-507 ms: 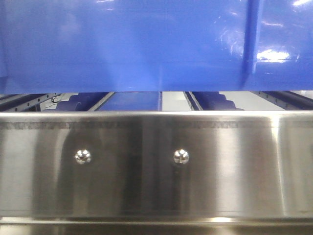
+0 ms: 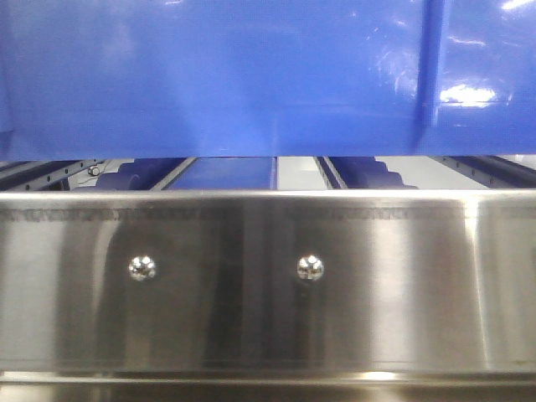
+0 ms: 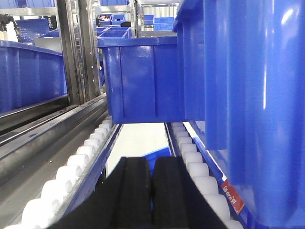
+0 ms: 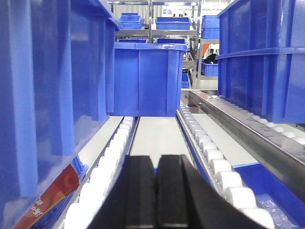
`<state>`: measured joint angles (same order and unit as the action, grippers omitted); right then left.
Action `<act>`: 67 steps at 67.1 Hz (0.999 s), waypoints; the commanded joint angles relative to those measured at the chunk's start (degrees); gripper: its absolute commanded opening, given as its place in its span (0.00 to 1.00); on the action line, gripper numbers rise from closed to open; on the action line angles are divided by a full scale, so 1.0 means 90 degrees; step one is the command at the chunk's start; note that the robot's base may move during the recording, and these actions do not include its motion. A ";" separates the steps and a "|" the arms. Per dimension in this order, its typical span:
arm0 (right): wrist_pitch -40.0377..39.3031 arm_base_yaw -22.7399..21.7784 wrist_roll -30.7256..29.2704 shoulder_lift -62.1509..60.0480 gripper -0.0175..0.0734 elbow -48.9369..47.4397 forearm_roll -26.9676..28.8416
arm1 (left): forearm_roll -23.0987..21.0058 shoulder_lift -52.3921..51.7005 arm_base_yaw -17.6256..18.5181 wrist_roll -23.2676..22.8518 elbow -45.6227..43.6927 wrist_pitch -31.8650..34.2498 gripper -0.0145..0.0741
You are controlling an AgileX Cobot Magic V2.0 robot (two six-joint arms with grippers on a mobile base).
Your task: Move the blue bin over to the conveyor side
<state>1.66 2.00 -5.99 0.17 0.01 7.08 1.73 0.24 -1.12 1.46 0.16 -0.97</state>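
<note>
Blue bin (image 2: pixel 251 75) is glossy, smooth, vertically ribbed.

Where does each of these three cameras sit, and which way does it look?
Front-facing: low, facing a steel rail, with the blue bin filling the top; no robot parts show.
Left wrist: above the left gripper, black fingers closed, looking along a roller lane; the bin looms on the right.
Right wrist: above the right gripper, fingers closed, looking along rollers; the bin looms on the left.
Shared: the blue bin, lying between the wrist cameras.
</note>
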 commanded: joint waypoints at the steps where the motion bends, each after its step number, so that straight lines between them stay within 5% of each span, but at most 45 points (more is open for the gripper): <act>1: -0.0098 -0.0018 -0.0002 -0.0019 0.11 -0.0001 0.0030 | 0.0024 -0.0026 0.0009 0.0009 -0.0018 0.0107 0.16; 40: -0.0863 -0.0018 -0.0002 -0.0019 0.11 -0.0001 0.0030 | 0.0004 -0.0026 0.0009 0.0009 -0.0018 0.0512 0.16; 49: -0.0185 -0.0018 -0.0002 -0.0019 0.12 -0.0523 0.0030 | 0.0004 -0.0026 0.0009 0.0009 -0.0532 0.0061 0.16; 56: 0.0724 -0.0018 -0.0002 -0.0019 0.26 -0.1422 0.0030 | 0.0080 -0.0026 0.0021 0.0009 -0.1510 -0.0874 0.16; 67: 0.1428 0.0009 0.0010 0.0052 0.66 -0.2782 0.0044 | 0.0114 0.0285 0.0021 0.0009 -0.3174 -0.2180 0.31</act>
<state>12.64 2.00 -5.99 0.00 -19.91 7.20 2.40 1.02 -1.12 1.46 -22.33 -15.07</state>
